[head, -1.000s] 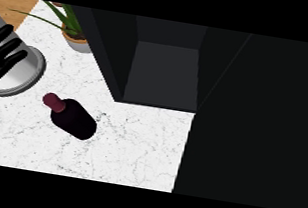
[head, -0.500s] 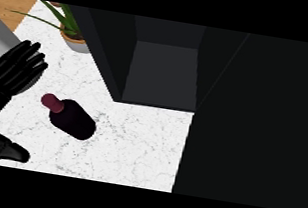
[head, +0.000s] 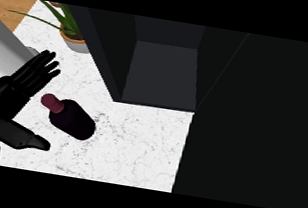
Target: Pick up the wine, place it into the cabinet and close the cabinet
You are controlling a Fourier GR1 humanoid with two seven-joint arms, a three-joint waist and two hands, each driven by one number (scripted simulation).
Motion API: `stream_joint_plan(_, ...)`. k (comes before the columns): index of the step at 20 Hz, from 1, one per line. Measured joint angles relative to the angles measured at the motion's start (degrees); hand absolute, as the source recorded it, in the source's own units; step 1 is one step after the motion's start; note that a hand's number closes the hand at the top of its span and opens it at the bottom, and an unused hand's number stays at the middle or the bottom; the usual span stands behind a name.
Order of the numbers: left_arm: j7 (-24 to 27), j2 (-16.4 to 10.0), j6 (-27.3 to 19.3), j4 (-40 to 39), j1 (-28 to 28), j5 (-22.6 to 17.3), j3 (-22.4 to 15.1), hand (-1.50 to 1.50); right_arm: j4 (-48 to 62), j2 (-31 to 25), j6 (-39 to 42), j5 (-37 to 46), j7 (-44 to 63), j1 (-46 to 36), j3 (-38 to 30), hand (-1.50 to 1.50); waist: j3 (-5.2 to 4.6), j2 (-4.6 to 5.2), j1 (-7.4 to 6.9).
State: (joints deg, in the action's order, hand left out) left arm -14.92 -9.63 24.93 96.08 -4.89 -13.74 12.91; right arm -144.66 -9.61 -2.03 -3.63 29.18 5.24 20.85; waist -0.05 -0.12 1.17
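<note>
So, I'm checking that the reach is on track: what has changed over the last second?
The left hand has come down from the view's upper left edge to just left of the wine bottle, with its fingers straight and its thumb spread. It holds nothing yet. The bottle has not moved on the counter, and the cabinet is open as before.

Bare worktop [head: 136,143] lies between the wine bottle [head: 72,119] and the open cabinet [head: 162,72]; the potted plant [head: 70,37] stands just beside the cabinet's left wall
</note>
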Motion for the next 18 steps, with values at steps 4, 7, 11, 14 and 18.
stream_joint_plan(4,4.24,-0.21,0.11,-4.89,-0.64,2.63,0.35,-1.5,-0.05,-0.23,0.04,0.08,-0.97,1.19,0.61,-1.5,0.0,-0.03,0.04)
stream_joint_plan(7,7.52,-1.03,0.37,-10.65,-2.97,4.39,0.88,-1.5,0.05,-0.44,0.3,0.13,-1.78,1.55,0.8,-1.5,0.0,0.03,0.15)
stream_joint_plan(11,10.9,-1.67,0.67,-16.59,-4.58,6.27,1.05,-1.5,-0.06,-0.65,0.03,0.12,-1.38,1.07,0.91,-1.5,-0.01,0.04,0.17)
stream_joint_plan(14,14.09,-1.71,1.13,-20.79,-5.05,7.82,0.67,-1.5,-0.07,-0.77,-0.03,0.13,-1.84,1.35,0.88,-1.5,-0.01,0.03,0.18)
stream_joint_plan(18,19.45,-1.84,2.26,-26.96,-5.24,9.68,0.25,-1.5,-0.03,-0.7,-0.61,0.22,-1.11,0.85,1.6,-1.5,-0.03,0.05,0.14)
